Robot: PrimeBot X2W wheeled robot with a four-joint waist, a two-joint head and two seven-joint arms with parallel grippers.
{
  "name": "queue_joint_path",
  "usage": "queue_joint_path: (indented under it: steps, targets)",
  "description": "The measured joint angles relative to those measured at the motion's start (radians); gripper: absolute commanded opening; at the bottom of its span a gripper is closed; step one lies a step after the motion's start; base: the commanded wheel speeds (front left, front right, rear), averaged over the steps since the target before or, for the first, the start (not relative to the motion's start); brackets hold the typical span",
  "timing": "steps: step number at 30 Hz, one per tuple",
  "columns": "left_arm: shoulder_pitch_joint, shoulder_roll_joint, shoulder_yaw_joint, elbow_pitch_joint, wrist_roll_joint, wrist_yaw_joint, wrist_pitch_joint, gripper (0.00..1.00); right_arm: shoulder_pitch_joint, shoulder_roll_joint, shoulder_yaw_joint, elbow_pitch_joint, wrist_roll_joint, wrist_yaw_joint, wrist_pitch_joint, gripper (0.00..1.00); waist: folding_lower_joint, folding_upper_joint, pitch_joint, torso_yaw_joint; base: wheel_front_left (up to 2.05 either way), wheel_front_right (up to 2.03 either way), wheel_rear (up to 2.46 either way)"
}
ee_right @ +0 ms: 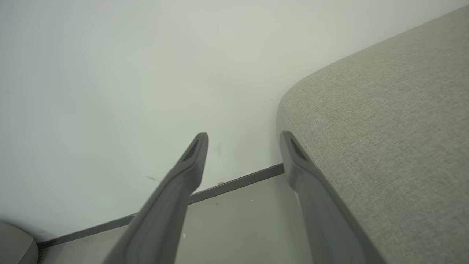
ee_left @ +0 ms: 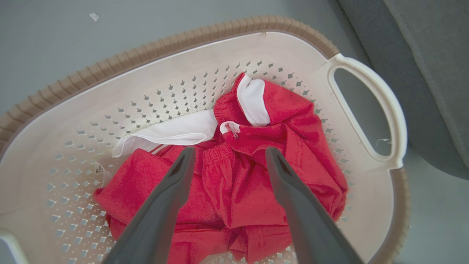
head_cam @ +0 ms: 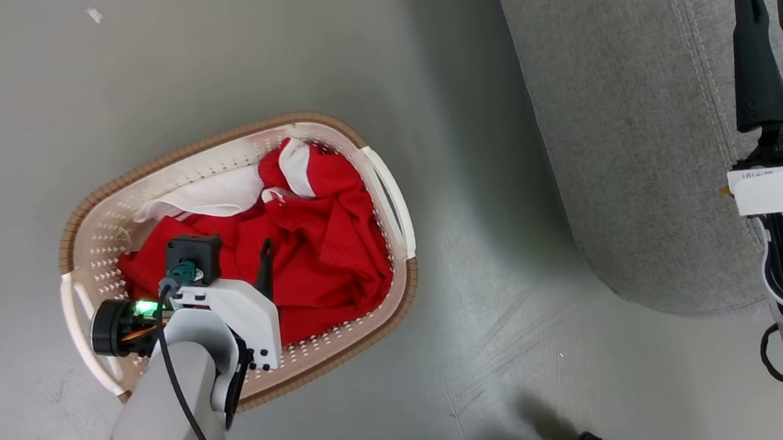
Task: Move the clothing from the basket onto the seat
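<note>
The clothing (head_cam: 323, 255), soft red fabric with smooth white panels, is seen crumpled inside the basket (head_cam: 212, 145), an oval of cream plastic pierced with small holes under a brown ribbed rim. The left gripper (ee_left: 230, 152) is held over the basket, with its fingers spread and nothing grasped. To the right of the basket, the seat (head_cam: 640, 117) of grey woven cloth with a stitched seam is cut off by the edge. The right gripper (ee_right: 244, 136) is released, well apart from the basket. The red writing on a small white tag (ee_left: 230, 128) cannot be read.
</note>
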State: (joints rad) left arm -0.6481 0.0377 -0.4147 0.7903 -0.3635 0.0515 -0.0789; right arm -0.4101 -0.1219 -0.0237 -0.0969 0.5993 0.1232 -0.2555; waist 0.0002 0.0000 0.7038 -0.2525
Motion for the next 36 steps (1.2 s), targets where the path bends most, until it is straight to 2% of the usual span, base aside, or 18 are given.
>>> queue_joint_path:
  steps: [23, 36]
  targets:
    - [-0.147, 0.009, -0.008, 0.176, -0.004, -0.012, 0.069, 1.00, -0.112, 0.031, 0.035, -0.011, 0.030, 0.000, 0.000, 1.00, -0.0001, 0.0000, 0.150, -0.088, 0.00, 0.00, 0.00]
    - [-0.211, 0.027, -0.021, 0.254, 0.007, -0.019, 0.097, 1.00, -0.152, 0.043, 0.052, -0.006, 0.037, 0.000, 0.000, 1.00, -0.0001, 0.0000, 0.193, -0.120, 0.00, 0.00, 0.00]
